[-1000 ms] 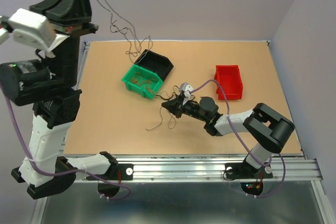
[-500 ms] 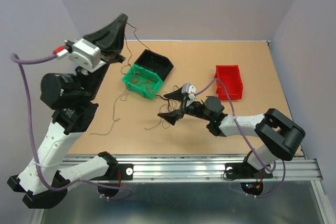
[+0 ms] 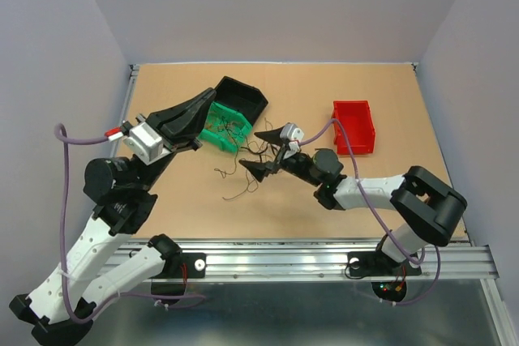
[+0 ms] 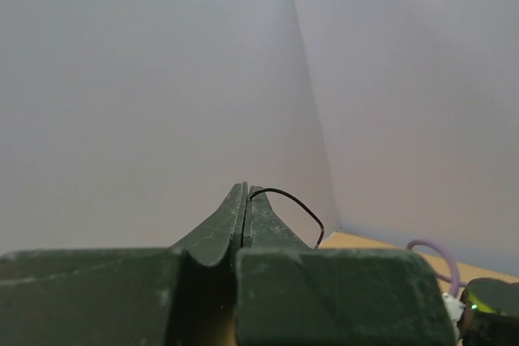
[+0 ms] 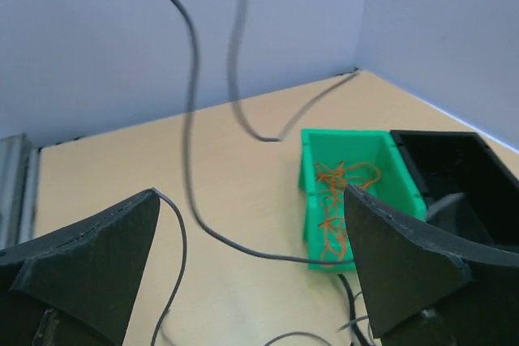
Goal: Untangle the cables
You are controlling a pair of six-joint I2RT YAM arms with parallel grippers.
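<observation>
The left jaws were shut tight on one thin black cable (image 4: 300, 204), close to the green bin (image 5: 349, 143). The right jaws were spread wide, and nothing was held in them. The other cables (image 3: 246, 151) were left in loose loops on the table (image 3: 365, 95), between the bin and the right jaws. If the black cable were pulled too hard, the knot could be drawn tighter, or the orange cables (image 5: 336, 200) could be dragged out.
</observation>
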